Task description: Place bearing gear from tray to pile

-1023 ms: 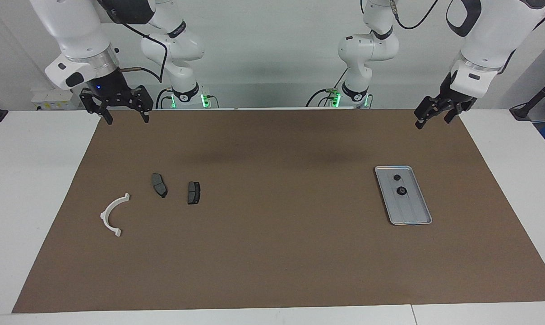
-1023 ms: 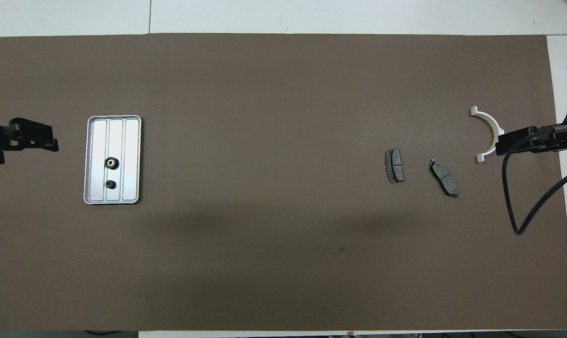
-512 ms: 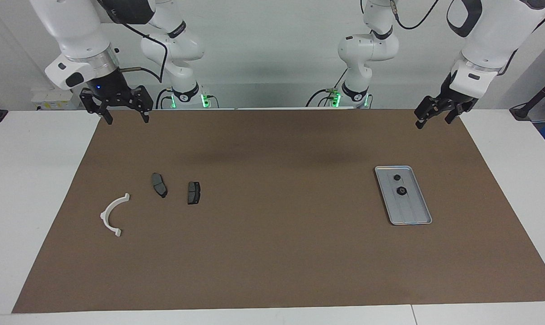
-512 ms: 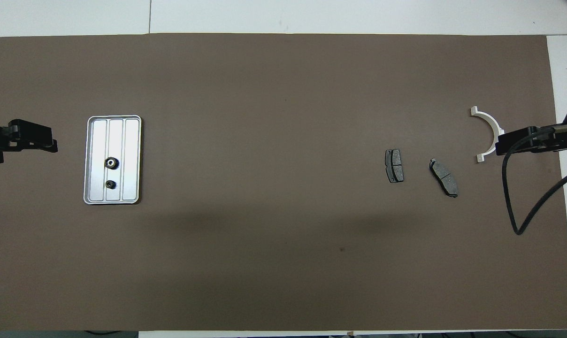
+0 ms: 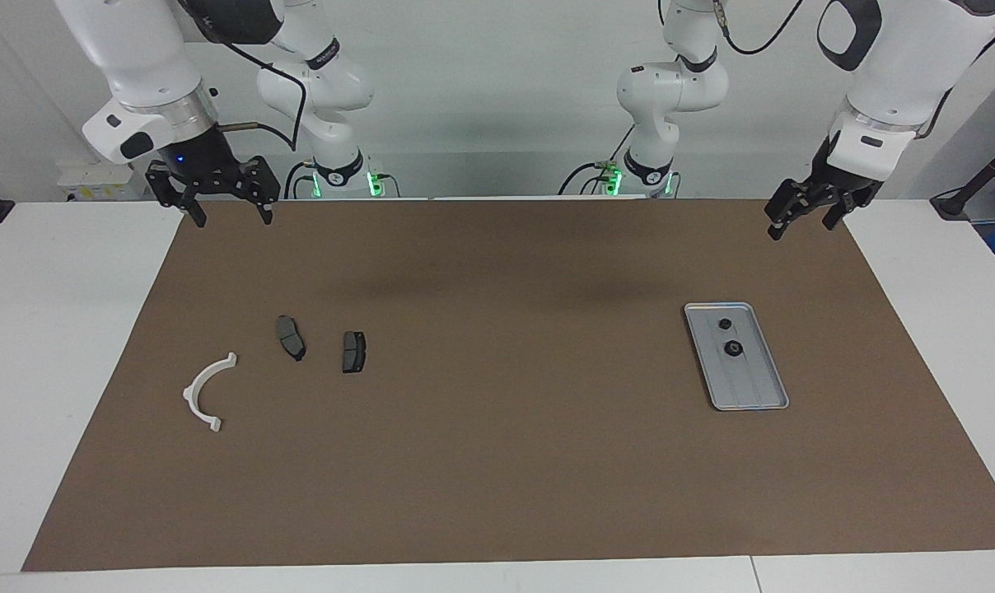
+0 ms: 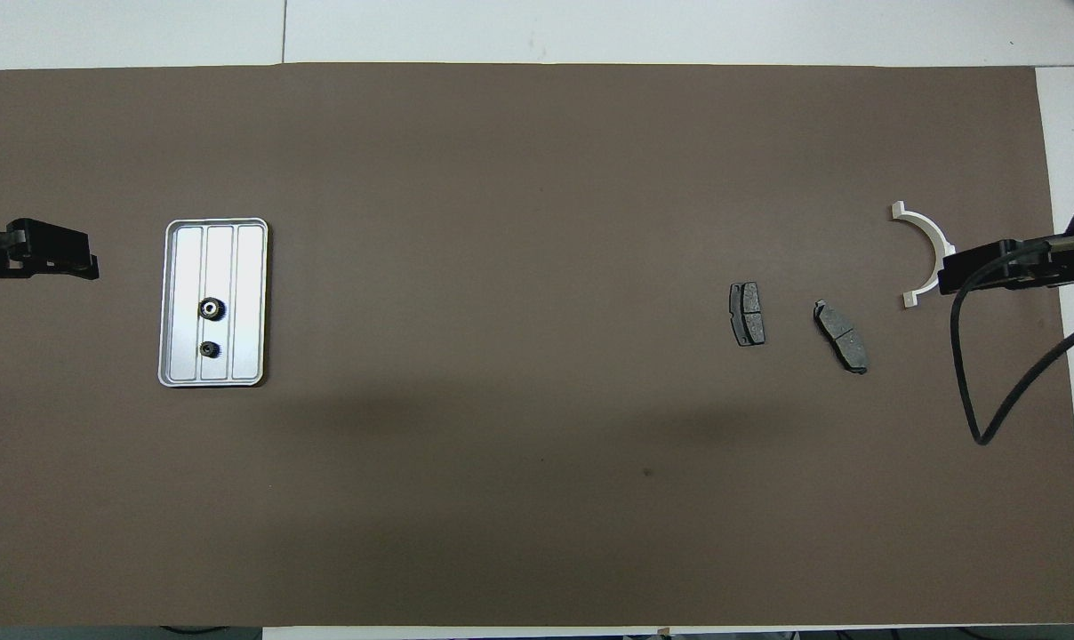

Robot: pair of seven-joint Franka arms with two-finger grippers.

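Observation:
The silver tray (image 5: pixel 754 389) lies on the brown mat toward the left arm's end of the table; it also shows in the overhead view (image 6: pixel 251 267). Two dark gears sit in it, a larger one (image 5: pixel 733 349) (image 6: pixel 210 308) and a smaller one (image 5: pixel 722 324) (image 6: pixel 208 349). The pile lies toward the right arm's end: a white arc (image 5: pixel 205 394) (image 6: pixel 924 242) and two brake pads (image 5: pixel 291 337) (image 5: pixel 353 352). My left gripper (image 5: pixel 801 224) (image 6: pixel 79 258) hangs open and empty over the mat, beside the tray. My right gripper (image 5: pixel 226 216) (image 6: pixel 955 269) hangs open and empty over the mat's edge, and waits.
The brown mat (image 5: pixel 497 461) covers most of the white table (image 5: pixel 53 329). A black cable (image 6: pixel 973 373) loops down from the right arm over the mat's end.
My left gripper has shifted a little toward the left arm's end of the table, away from the tray. The right arm, tray, gears and pile have not moved.

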